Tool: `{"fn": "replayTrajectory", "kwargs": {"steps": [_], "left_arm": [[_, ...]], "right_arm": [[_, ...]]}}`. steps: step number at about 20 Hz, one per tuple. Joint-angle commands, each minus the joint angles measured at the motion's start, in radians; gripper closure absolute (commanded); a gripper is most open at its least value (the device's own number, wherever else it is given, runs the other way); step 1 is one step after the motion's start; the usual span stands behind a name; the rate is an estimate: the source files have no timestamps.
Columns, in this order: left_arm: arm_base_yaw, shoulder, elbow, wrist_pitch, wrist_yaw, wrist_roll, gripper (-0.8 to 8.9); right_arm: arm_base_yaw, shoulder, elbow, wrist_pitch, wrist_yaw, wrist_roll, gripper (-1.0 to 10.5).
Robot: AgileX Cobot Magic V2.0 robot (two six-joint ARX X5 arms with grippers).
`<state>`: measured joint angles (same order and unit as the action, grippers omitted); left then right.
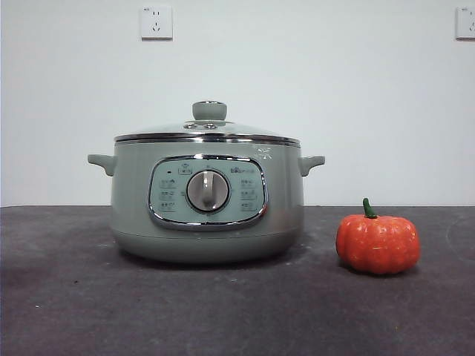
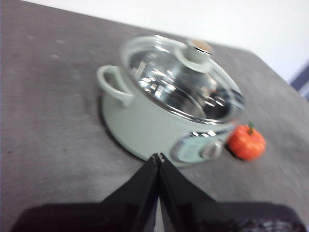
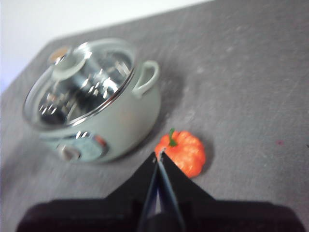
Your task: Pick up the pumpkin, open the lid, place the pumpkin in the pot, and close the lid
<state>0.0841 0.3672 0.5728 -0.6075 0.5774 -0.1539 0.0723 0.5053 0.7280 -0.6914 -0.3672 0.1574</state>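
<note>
Beside the lidded pot [image 1: 206, 215], the pumpkin [image 3: 184, 152] should be straddled squarely by the right gripper [image 3: 158, 155], whose jaws, like the left gripper's [image 2: 159, 157], are seen clenched.

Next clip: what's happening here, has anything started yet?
Nothing is being handled. The pot sits on the table with its lid on. The pumpkin stands on the table beside the pot, apart from it. The left gripper and right gripper are both above the table with jaws shut and empty, the right one nearer the pumpkin.
</note>
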Motion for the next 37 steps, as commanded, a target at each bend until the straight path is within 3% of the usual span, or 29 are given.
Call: {"fn": "replayTrajectory", "kwargs": {"steps": [1,7,12,13,14,16,17,18,31,37], "left_arm": [[0.0,0.057,0.082,-0.071,0.054,0.149,8.21],[-0.013,0.141,0.241,-0.242,0.098,0.263,8.21],[-0.034,0.151,0.296,-0.286,0.105,0.286,8.08],[-0.034,0.151,0.296,-0.285,0.105,0.286,7.6],[-0.034,0.151,0.296,-0.285,0.104,0.286,6.02],[-0.034,0.151,0.296,-0.284,0.104,0.285,1.6],[-0.034,0.151,0.296,-0.284,0.104,0.285,0.83],[-0.034,0.152,0.296,-0.284,0.104,0.284,0.86],[-0.034,0.152,0.298,-0.285,0.105,0.281,0.86],[-0.034,0.152,0.298,-0.284,0.105,0.281,0.87]], "right_arm": [[0.002,0.071,0.11,-0.11,-0.039,-0.149,9.6],[0.004,0.19,0.287,-0.351,-0.053,-0.278,9.6],[0.016,0.203,0.309,-0.38,-0.052,-0.287,9.4],[0.016,0.203,0.309,-0.379,-0.052,-0.286,9.3],[0.016,0.203,0.309,-0.377,-0.052,-0.286,8.8],[0.016,0.203,0.309,-0.37,-0.052,-0.27,5.0],[0.016,0.203,0.309,-0.368,-0.052,-0.254,3.0],[0.016,0.203,0.309,-0.367,-0.052,-0.249,2.1],[0.023,0.248,0.309,-0.359,-0.052,-0.245,2.2],[0.116,0.449,0.309,-0.245,-0.014,-0.245,2.3]]}}
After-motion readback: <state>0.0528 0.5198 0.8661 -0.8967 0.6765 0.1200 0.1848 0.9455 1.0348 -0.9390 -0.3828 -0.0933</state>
